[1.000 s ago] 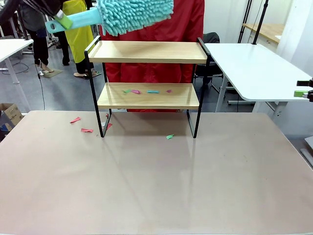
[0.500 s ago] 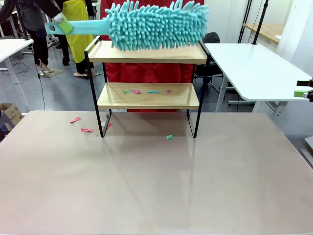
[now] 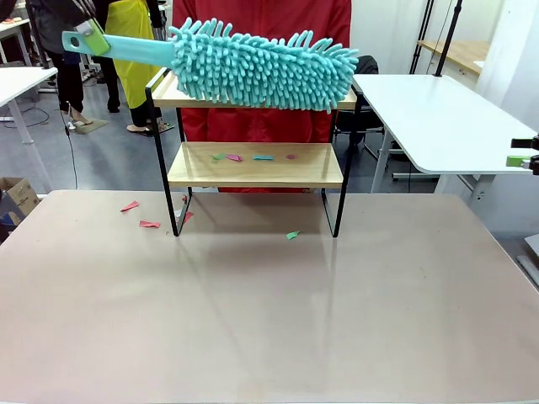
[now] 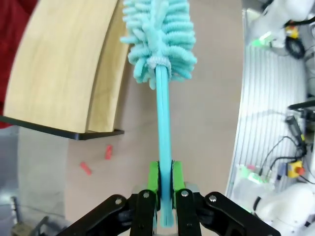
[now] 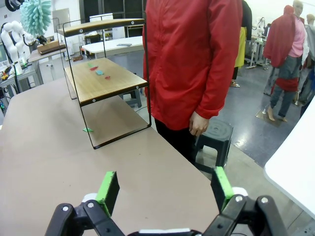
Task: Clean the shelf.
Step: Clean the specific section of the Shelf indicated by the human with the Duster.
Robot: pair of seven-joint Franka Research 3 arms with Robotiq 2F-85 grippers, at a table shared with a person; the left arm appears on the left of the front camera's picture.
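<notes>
The shelf (image 3: 255, 168) stands at the far middle of the table, with several coloured paper scraps (image 3: 253, 156) on its lower board. A teal fluffy duster (image 3: 261, 71) stretches across the top board and hides most of it; whether it touches the board I cannot tell. My left gripper (image 3: 88, 38) is shut on the duster's handle, up at the shelf's left. In the left wrist view the gripper (image 4: 165, 189) clamps the handle, with the duster head (image 4: 157, 34) beside the shelf boards (image 4: 54, 69). My right gripper (image 5: 165, 189) is open and holds nothing, off to the table's right.
More paper scraps lie on the table (image 3: 269, 303) by the shelf's left leg (image 3: 139, 215) and under it (image 3: 292, 235). A person in a red coat (image 3: 261, 126) stands just behind the shelf. A white table (image 3: 438, 118) stands at the right.
The duster has swung down and to the right, from high above the shelf's left end to hanging in front of the top board. My right gripper has stayed put.
</notes>
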